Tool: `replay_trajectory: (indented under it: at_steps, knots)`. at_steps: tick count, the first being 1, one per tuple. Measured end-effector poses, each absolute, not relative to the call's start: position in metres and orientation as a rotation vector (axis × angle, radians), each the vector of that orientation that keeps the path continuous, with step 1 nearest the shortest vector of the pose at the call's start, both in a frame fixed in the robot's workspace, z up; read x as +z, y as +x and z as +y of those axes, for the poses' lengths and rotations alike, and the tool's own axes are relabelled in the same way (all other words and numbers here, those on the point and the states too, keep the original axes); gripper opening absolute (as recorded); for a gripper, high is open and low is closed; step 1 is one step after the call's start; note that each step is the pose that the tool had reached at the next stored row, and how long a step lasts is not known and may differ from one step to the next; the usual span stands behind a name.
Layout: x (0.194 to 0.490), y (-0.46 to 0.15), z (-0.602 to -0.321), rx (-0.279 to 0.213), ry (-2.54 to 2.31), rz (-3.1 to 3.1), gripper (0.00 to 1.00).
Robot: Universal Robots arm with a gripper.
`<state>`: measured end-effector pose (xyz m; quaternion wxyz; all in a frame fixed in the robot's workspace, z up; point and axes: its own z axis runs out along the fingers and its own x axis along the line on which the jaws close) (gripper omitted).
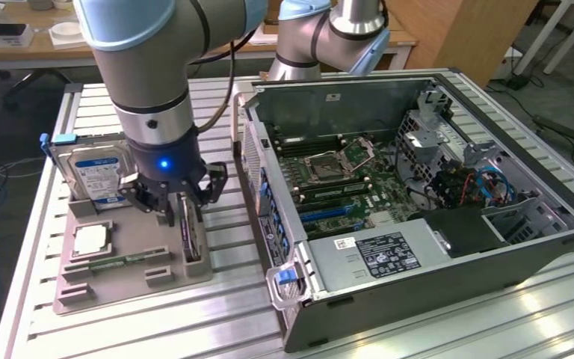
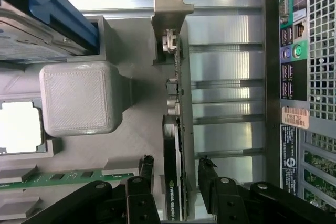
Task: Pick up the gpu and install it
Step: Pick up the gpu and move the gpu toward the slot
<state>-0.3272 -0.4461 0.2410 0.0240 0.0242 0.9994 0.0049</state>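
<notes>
The gpu (image 2: 176, 124) stands on its long edge in a slot of the grey holder tray (image 1: 78, 288), a thin dark card with its silvery bracket (image 2: 170, 9) at one end. In the exterior view the gpu (image 1: 191, 238) sits just below my gripper (image 1: 179, 208). My gripper (image 2: 176, 165) is open and straddles the card's upper edge, one dark fingertip (image 2: 147, 163) on each side with small gaps to the card. Nothing is held.
On the same tray are a hard drive (image 1: 96, 176) with a blue label, a processor (image 1: 90, 239) and a green memory stick (image 1: 117, 263). The open computer case (image 1: 526, 239) lies at the exterior view's right, its motherboard (image 1: 352, 187) exposed, and its rear panel (image 2: 294, 77) is close to the gpu.
</notes>
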Motion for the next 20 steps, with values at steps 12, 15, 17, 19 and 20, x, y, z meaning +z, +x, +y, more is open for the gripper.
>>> replay_trajectory:
  at_steps: [12, 15, 17, 19, 20]
  knots:
    - [0.2333, -0.3271, -0.4461, 0.018, -0.051, 3.094, 0.47]
    - [0.2333, -0.3272, -0.4461, 0.018, -0.051, 3.094, 0.47]
    - [0.2332, -0.3271, -0.4461, 0.018, -0.051, 3.094, 0.47]
    - [0.2332, -0.3271, -0.4461, 0.018, -0.051, 3.094, 0.47]
    - [0.2332, -0.3271, -0.4461, 0.018, -0.051, 3.094, 0.45]
